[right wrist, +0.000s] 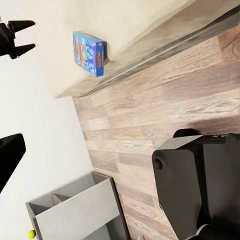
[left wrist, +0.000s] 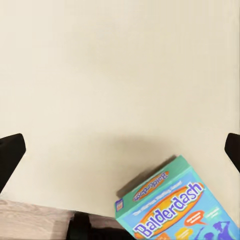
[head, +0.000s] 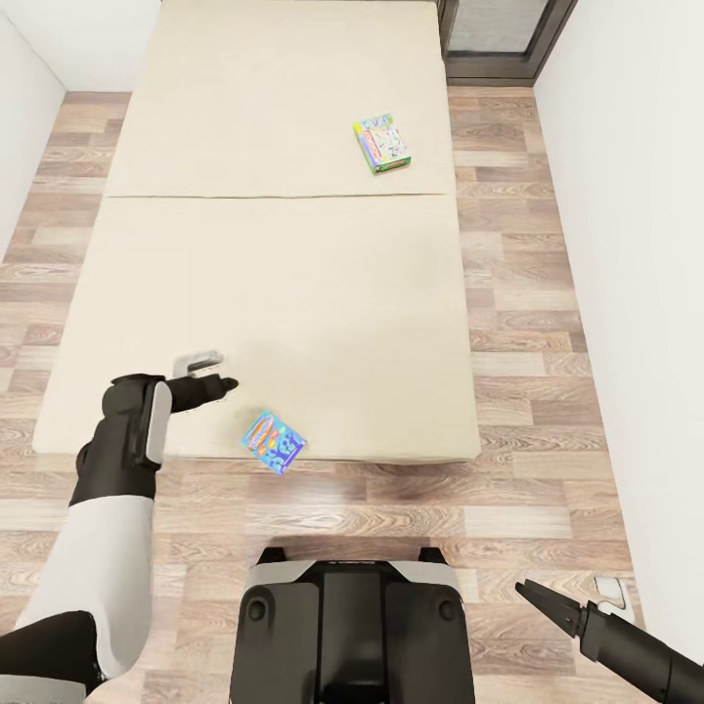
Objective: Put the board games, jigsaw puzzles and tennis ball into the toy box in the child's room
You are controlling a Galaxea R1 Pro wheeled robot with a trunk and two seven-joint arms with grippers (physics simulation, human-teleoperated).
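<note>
Hovering left gripper [head: 217,378] over bed [head: 274,293], jaws spread, just beside blue game [head: 274,442] at bed edge; right gripper [head: 536,596] spread.

Bright even light, soft shadows, sharp

Bed [head: 264,293]: matt cream cloth, smooth. Floor [head: 528,323]: wood plank, visible grain, low sheen. Blue game box [left wrist: 177,210]: printed card, slightly glossy. Left gripper [head: 210,383]: matt black plastic
</note>
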